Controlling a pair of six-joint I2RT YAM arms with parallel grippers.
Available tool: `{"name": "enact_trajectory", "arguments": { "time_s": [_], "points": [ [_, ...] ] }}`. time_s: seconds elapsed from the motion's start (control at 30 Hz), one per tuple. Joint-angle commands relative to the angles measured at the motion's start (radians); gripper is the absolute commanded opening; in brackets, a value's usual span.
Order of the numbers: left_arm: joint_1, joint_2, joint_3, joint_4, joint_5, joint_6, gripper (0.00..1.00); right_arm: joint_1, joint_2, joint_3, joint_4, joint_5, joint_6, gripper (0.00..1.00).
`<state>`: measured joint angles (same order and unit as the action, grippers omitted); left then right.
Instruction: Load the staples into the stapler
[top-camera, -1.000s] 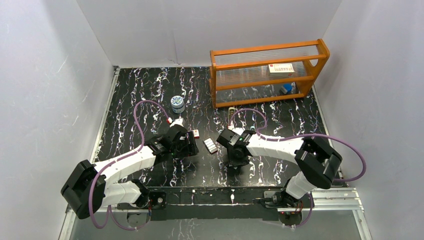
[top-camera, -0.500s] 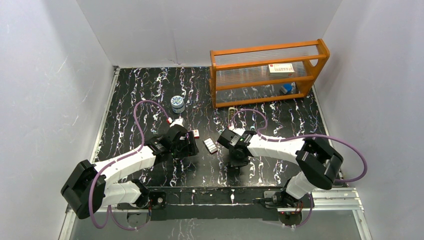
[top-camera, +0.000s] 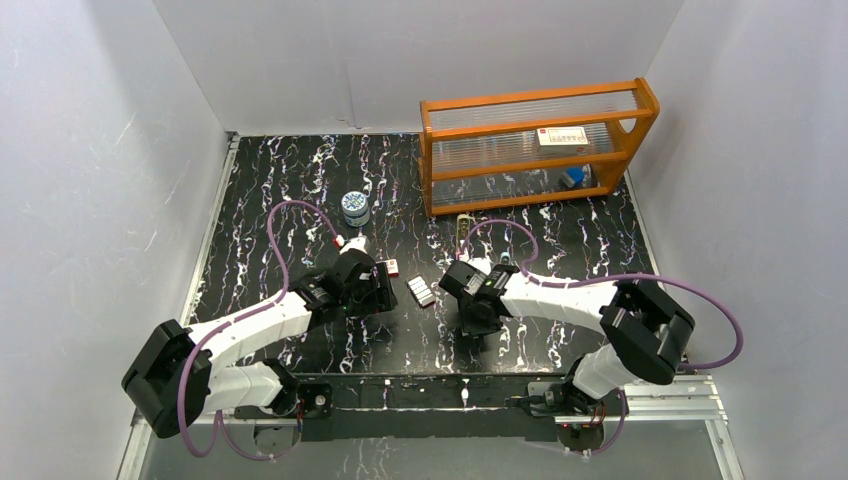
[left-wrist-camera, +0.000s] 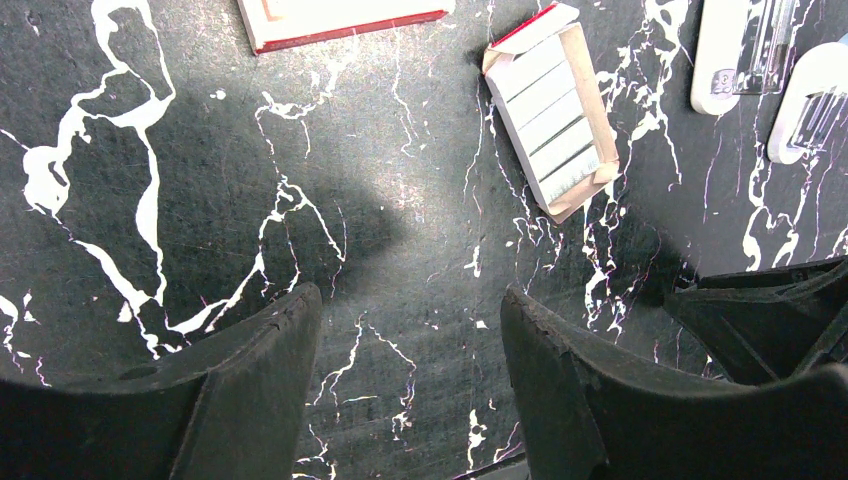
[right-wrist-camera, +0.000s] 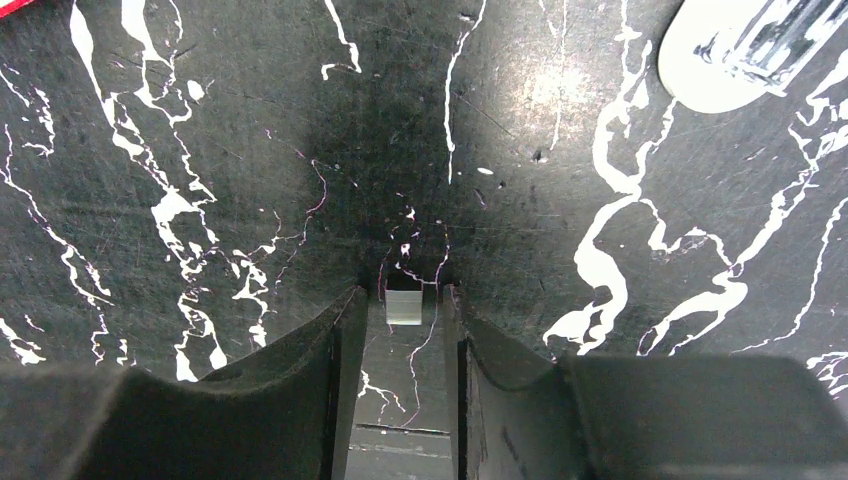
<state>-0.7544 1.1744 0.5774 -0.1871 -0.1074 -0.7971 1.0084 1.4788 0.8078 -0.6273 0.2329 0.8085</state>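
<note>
Left wrist view puts the staples (left-wrist-camera: 555, 120) ahead of your left gripper (left-wrist-camera: 408, 305) and off to one side, well clear of its fingertips. They are silver-grey strips packed in an open cardboard tray (left-wrist-camera: 598, 100). The tray lies near the middle of the tabletop (top-camera: 300, 180), somewhat closer to its near edge than to its far one. That gripper's jaws stand wide apart over bare tabletop and hold nothing.

Your right gripper (right-wrist-camera: 403, 297) sits near the tray, on the side toward the tabletop's right edge. Its jaws are only a little apart, and a small pale grey piece (right-wrist-camera: 405, 307) lies between the tips. You cannot tell whether either finger touches it.

The stapler (left-wrist-camera: 728, 60) lies beyond the tray with a second pale piece (left-wrist-camera: 815, 100) just beside it, both cut by the frame. In the right wrist view a pale rounded end (right-wrist-camera: 745, 45) with a silvery channel shows apart from the fingers; you cannot tell which of the two it is. From above, the right arm (top-camera: 560, 295) covers that spot.

A red-and-white box (left-wrist-camera: 340, 15) lies near the tray, toward the far edge. A round tin (top-camera: 355, 208) and a wooden rack (top-camera: 540, 150) at the far right corner stand well apart from both grippers.
</note>
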Motion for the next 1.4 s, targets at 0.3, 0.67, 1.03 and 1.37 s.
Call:
{"name": "enact_trajectory", "arguments": {
  "time_s": [0.3,0.67,1.03,1.37],
  "points": [
    [0.007,-0.002,-0.01,-0.002,-0.005,-0.004,0.63,0.004,0.014,0.032,-0.003,0.081,0.11,0.39],
    [0.007,-0.008,-0.012,-0.002,-0.008,-0.002,0.63,0.004,0.02,0.049,-0.003,0.088,0.104,0.31],
    [0.007,-0.006,-0.011,-0.001,-0.006,0.0,0.63,0.003,-0.003,0.052,-0.014,0.098,0.114,0.22],
    [0.007,0.002,-0.007,0.008,0.004,-0.006,0.63,-0.048,-0.07,0.125,-0.087,0.296,0.095,0.23]
  ]
}}
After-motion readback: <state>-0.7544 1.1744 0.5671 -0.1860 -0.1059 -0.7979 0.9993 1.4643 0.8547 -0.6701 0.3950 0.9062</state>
